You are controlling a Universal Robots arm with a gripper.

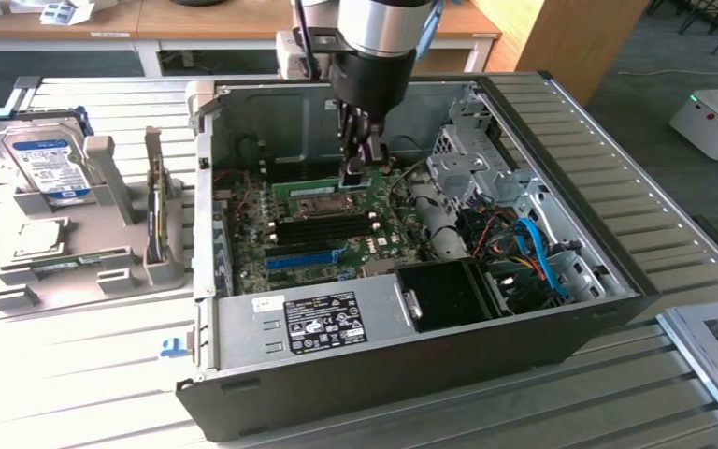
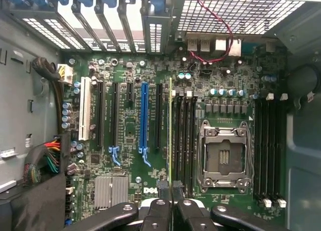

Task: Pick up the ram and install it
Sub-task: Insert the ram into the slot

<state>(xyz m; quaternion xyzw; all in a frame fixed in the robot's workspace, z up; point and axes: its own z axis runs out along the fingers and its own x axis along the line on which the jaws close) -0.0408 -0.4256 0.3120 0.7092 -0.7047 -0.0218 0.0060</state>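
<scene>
- Slatted worktop (image 1: 85, 374) carries an open PC case (image 1: 396, 374), its power supply (image 1: 322, 323) nearest.
- Inside, the gripper (image 1: 354, 170) clamps the ram (image 1: 311, 184) edge-on at the memory slots (image 2: 184, 141), beside the CPU socket (image 2: 223, 153).
- Wooden desks (image 1: 209, 23) stand behind.

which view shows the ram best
exterior view: the ram shows its long green side there, held under the gripper above the motherboard. the wrist view sees it edge-on, as a thin green line running out from the gripper.
</scene>
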